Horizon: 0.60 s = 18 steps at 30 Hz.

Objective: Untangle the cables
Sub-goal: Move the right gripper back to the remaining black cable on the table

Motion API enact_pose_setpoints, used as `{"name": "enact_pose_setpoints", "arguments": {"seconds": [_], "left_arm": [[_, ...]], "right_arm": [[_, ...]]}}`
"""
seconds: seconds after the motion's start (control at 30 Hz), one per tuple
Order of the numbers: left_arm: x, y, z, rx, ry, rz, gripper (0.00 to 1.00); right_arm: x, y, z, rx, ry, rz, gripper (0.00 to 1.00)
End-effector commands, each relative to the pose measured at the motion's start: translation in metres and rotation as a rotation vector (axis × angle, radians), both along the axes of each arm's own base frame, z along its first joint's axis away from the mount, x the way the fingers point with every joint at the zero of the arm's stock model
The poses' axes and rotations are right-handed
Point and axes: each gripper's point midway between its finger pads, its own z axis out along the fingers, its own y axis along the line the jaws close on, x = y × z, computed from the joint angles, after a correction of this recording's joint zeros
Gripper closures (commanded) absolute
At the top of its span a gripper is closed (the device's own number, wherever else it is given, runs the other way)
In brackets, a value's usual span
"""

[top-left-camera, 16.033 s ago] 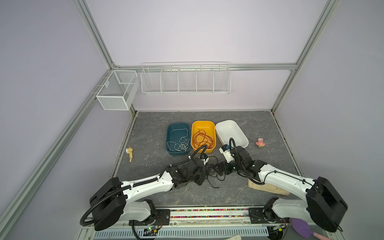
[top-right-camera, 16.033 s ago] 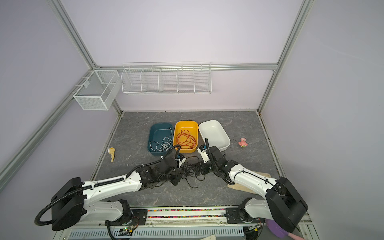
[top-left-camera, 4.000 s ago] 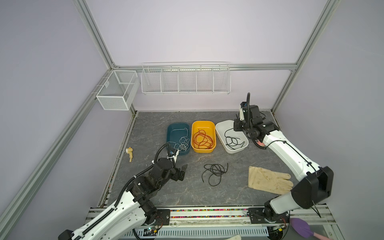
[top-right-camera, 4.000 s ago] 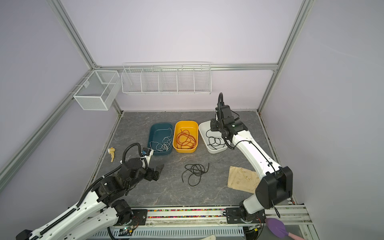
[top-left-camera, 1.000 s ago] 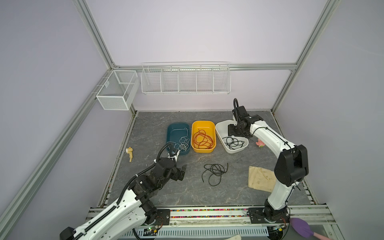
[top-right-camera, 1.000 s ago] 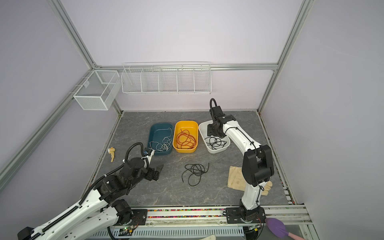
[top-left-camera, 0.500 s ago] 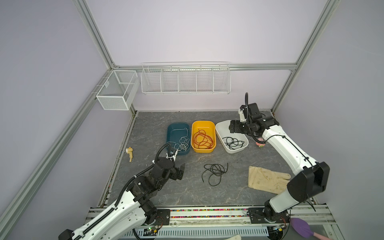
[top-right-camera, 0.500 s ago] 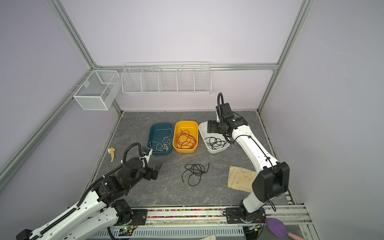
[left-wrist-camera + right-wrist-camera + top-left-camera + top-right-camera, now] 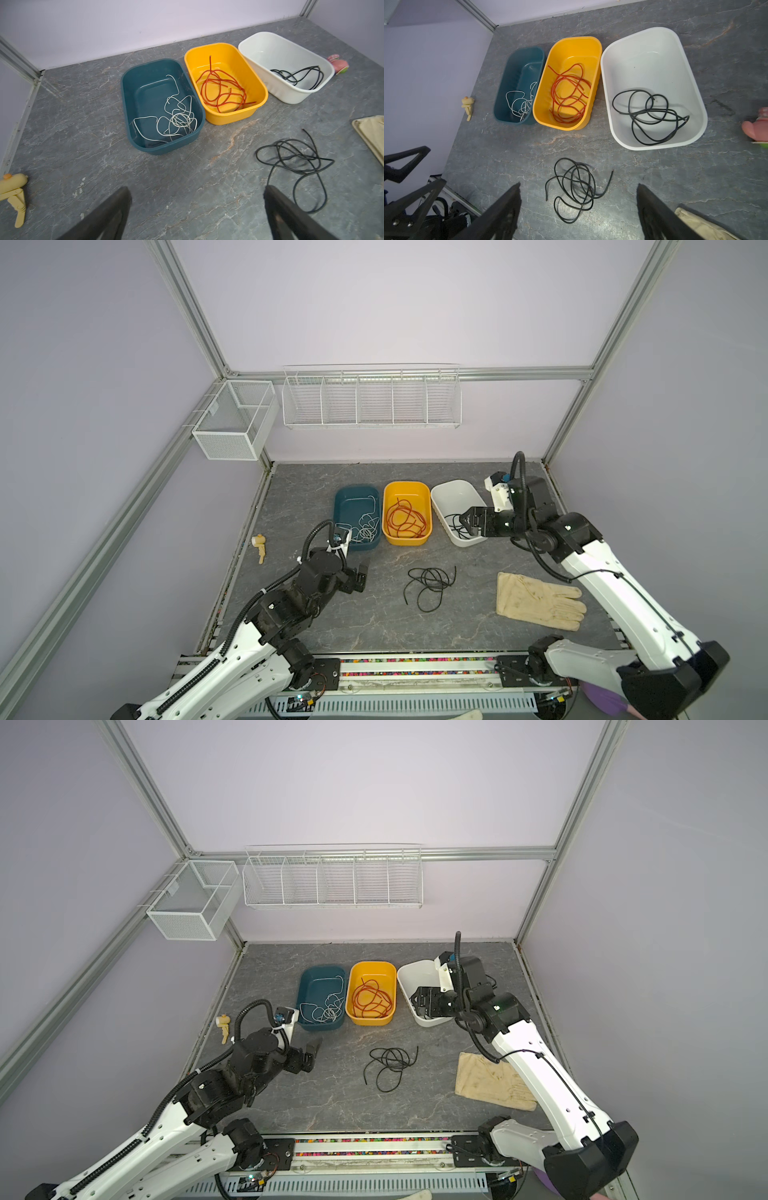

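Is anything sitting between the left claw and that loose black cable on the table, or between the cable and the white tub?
Nothing visible. Only bare table lies between the open left claw and the loose black cable, and between that cable and the white tub. The glove lies off to one side.

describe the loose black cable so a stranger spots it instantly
On the grey marbled tabletop stand a teal plastic tub, a yellow plastic tub and a white plastic tub in a row. In front of the last two lies a thin black cable in loose loops. Unlike the other black cable, it lies in no tub.
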Motion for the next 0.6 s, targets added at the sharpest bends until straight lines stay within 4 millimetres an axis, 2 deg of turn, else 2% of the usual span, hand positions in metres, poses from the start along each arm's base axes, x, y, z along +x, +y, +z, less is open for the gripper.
{"name": "enact_pose_setpoints", "arguments": {"seconds": [0.0, 0.17, 0.4, 0.57], "left_arm": [[-0.003, -0.009, 0.004, -0.022, 0.071, -0.022, 0.01], [-0.002, -0.027, -0.001, -0.119, 0.148, -0.024, 0.01], [-0.007, -0.042, -0.011, -0.239, 0.215, -0.024, 0.01], [-0.014, -0.051, -0.028, -0.229, 0.235, -0.034, 0.01]], "right_arm": [[-0.02, 0.002, -0.004, 0.039, 0.0, 0.023, 0.12], [-0.048, -0.004, -0.022, 0.046, 0.026, 0.045, 0.12], [-0.08, 0.001, -0.047, 0.103, 0.078, 0.111, 0.11], [-0.094, 0.006, -0.08, 0.125, 0.146, 0.13, 0.07]]}}
